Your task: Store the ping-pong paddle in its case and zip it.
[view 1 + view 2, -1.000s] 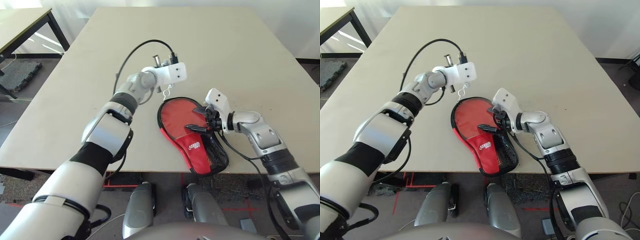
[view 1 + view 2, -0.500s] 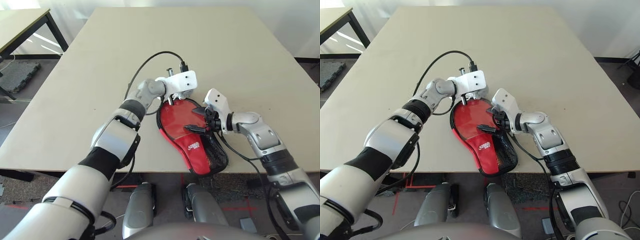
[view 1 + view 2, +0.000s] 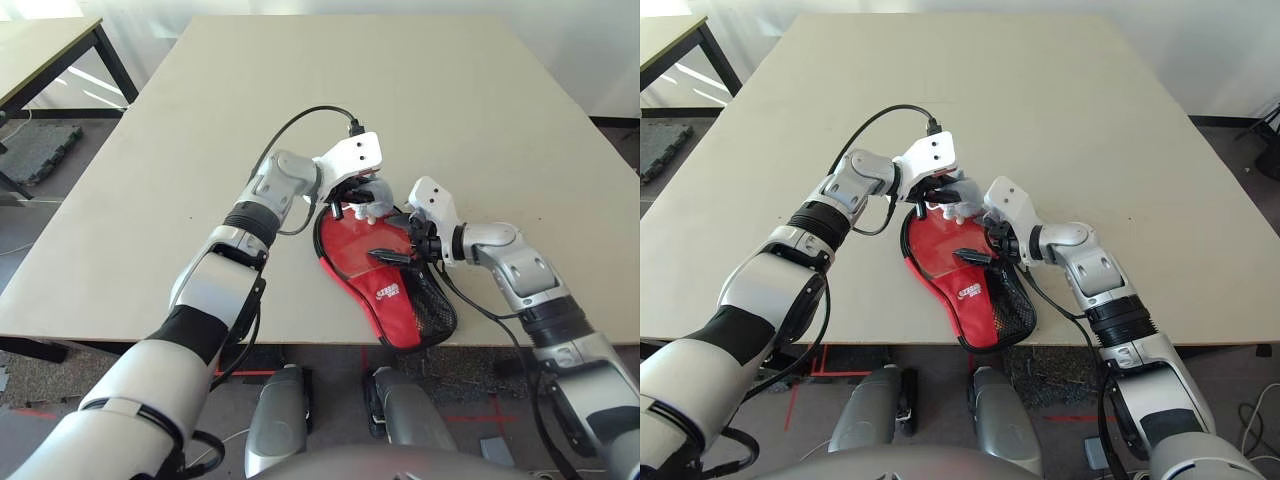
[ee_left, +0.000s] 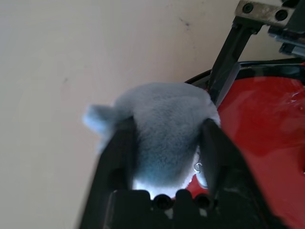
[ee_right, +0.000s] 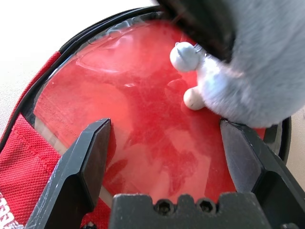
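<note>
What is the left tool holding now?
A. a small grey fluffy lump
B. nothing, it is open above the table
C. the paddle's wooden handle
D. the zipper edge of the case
A: the left wrist view shows the left tool with its two fingers closed on the sides of the grey lump, above the round end of the red case.

A small grey-white plush lump [image 4: 162, 129] is held by the left tool above the beige worktop [image 3: 450, 90], roughly midway along it. A second, dark-legged table [image 3: 50, 45] stands off the far left corner.
</note>
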